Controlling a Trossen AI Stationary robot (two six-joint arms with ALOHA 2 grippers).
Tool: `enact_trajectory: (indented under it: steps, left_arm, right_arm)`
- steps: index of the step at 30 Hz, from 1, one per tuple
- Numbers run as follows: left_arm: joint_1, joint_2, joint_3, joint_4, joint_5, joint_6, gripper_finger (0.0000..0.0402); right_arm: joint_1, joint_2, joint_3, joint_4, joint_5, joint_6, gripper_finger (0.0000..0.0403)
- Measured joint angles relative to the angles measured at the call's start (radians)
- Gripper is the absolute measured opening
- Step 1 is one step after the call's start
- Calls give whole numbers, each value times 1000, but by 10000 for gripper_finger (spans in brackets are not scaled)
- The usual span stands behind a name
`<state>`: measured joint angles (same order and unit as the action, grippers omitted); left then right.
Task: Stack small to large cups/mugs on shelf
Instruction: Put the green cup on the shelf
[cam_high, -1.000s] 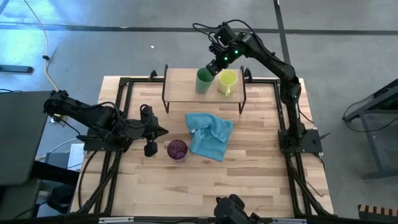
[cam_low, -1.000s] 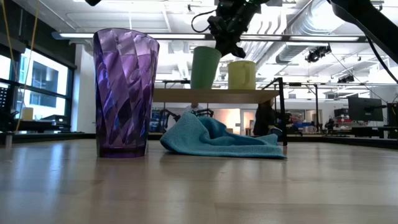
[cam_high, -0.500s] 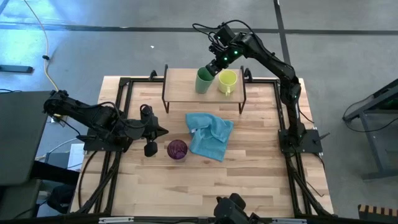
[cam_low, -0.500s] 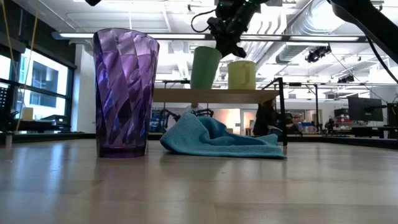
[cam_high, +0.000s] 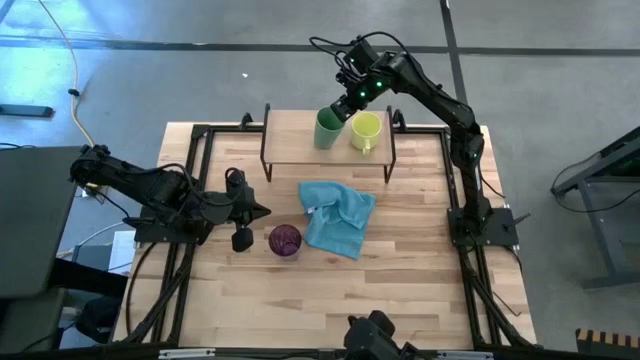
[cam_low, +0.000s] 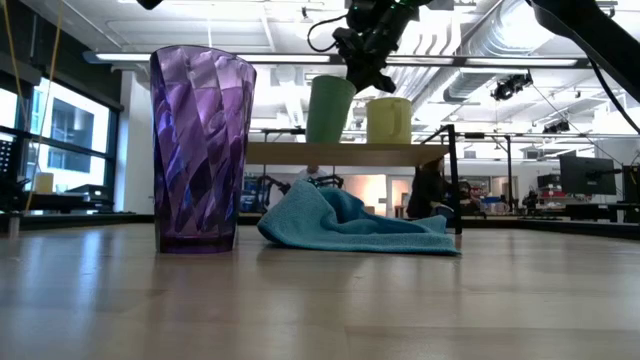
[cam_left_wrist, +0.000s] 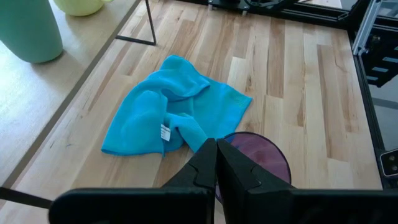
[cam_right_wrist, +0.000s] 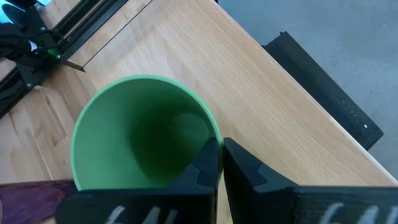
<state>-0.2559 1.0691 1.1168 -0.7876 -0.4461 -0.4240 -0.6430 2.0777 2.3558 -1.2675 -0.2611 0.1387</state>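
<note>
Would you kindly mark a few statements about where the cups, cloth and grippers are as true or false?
1. The green cup stands on the shelf. True.
2. The purple tumbler is on the shelf. False: it stands on the table, beside the blue cloth.
3. The yellow mug stands beside the green cup. True.
4. The right gripper is wide open. False: it is shut, at the green cup's rim.
5. The left gripper holds the cloth. False: it is shut and empty, near the tumbler.

Bright even overhead light, soft shadows, sharp frames, foreground tabletop blurred in low view
</note>
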Motion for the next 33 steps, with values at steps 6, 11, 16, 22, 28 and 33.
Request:
enact_trajectory:
  steps: [6,11,16,22,28,33]
  left_arm:
    - [0,0,0,0,0,0,1]
    - [0,0,0,0,0,0,1]
    - [0,0,0,0,0,0,1]
    - [0,0,0,0,0,0,1]
    - [0,0,0,0,0,0,1]
    - [0,0,0,1,0,0,1]
  right_arm:
    - [1,0,0,-7,0,4,0]
    - [1,0,0,-13,0,11,0]
    - [3,-2,0,-7,9,11,0]
    - [4,-19,1,6,13,11,0]
    - [4,-19,1,-13,8,10,0]
    - [4,-19,1,-21,8,11,0]
